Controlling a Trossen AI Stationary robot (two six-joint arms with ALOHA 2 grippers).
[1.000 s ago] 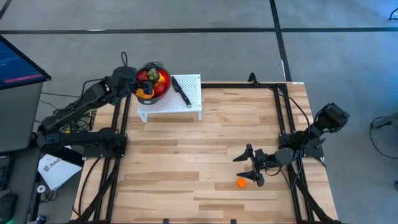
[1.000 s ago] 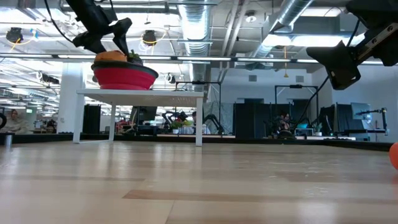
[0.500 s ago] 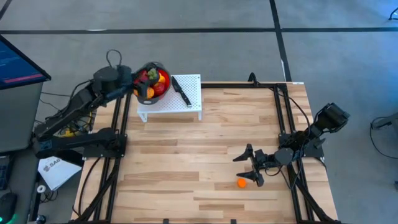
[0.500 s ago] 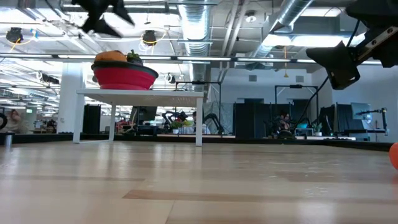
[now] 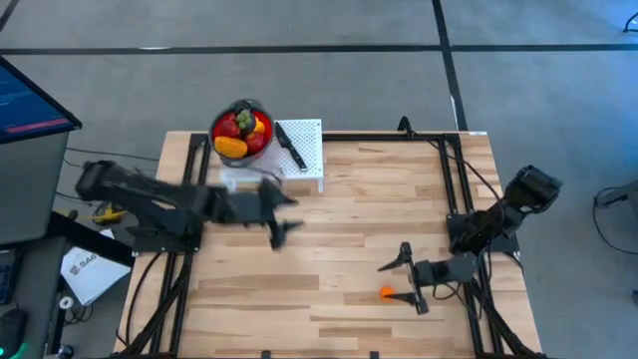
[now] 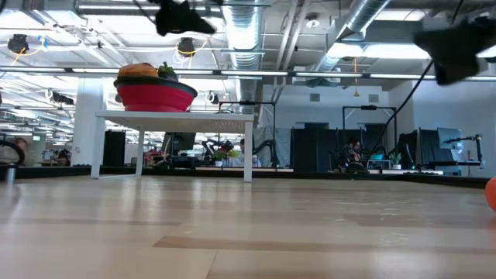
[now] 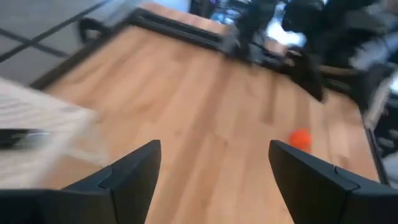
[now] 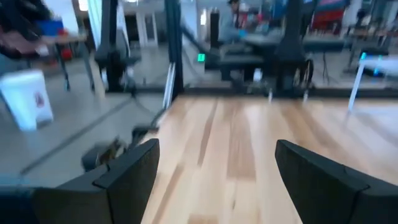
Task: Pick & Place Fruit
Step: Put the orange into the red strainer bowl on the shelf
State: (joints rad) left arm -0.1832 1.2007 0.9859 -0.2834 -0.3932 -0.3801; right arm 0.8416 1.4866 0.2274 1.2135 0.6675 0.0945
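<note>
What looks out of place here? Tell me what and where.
One small orange fruit lies alone on the bare table, apart from the fruit piled in the red bowl on the white stand. The right hand hangs open just beside it. Nothing looks spilled or damaged.

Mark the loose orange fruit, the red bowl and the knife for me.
Small orange toy fruit [image 5: 387, 292]: high view, its centre.
Red bowl with grey rim [image 6: 155, 96]: low view, its side wall.
Black-handled knife [image 5: 290, 146]: high view, mid-length.
</note>
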